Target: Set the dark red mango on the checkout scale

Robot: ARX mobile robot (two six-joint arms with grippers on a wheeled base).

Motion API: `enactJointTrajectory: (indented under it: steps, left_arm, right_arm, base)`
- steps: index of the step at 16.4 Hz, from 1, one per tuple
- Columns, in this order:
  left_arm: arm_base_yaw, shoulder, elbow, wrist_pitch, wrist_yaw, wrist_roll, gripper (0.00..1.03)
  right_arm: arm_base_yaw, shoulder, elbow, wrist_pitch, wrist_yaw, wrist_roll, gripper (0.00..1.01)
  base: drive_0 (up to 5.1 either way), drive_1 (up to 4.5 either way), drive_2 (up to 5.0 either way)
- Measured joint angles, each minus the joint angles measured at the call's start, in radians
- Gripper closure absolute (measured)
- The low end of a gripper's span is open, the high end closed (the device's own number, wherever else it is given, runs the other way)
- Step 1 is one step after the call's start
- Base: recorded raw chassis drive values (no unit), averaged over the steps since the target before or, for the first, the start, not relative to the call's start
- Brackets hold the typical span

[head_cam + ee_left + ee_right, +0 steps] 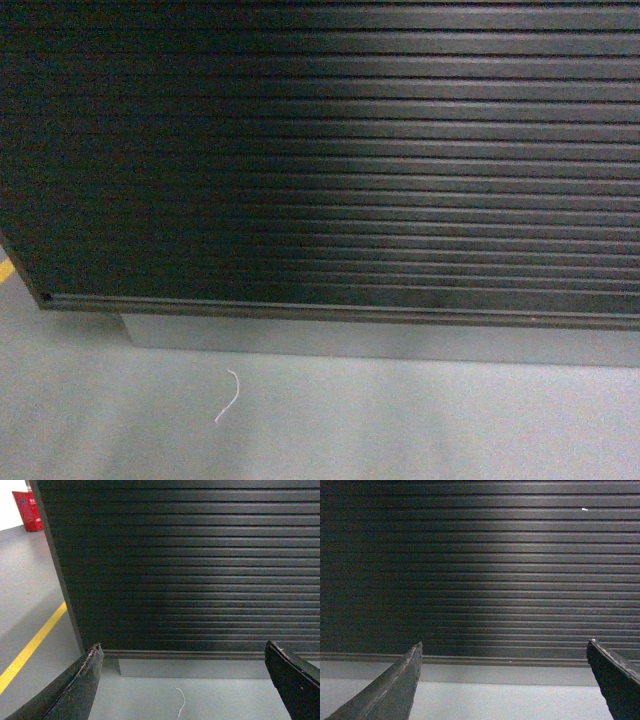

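Note:
The checkout [330, 150] fills the head view as a dark slatted front panel on a grey base [380, 343]; its top is out of view. The dark red mango and the scale are out of view in every frame. In the left wrist view my left gripper [182, 652] stands open, its two dark fingers wide apart with nothing between them, facing the slatted panel [185, 565] near its left corner. My right gripper [504, 650] is open too, empty, facing the panel [480, 565]. Neither gripper shows in the head view.
Grey floor [330, 420] lies in front of the counter, with a small white thread [230, 395] on it. A yellow floor line [30, 647] runs left of the counter's corner, and a red object [27, 510] stands far back left.

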Motion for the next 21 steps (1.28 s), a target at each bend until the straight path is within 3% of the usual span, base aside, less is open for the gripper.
enactJointTrajectory:
  steps: [7,21]
  left_arm:
    - [0.000,0.000,0.000,-0.004,-0.001,0.000,0.05]
    - [0.000,0.000,0.000,-0.003,0.000,0.000,0.05]
  right_arm:
    - [0.000,0.000,0.000,0.000,0.002,0.000,0.03]
    - [0.000,0.000,0.000,0.001,0.001,0.000,0.03]
  base:
    - [-0.1,4.26,-4.4]
    - [0.0,0.00,0.0]
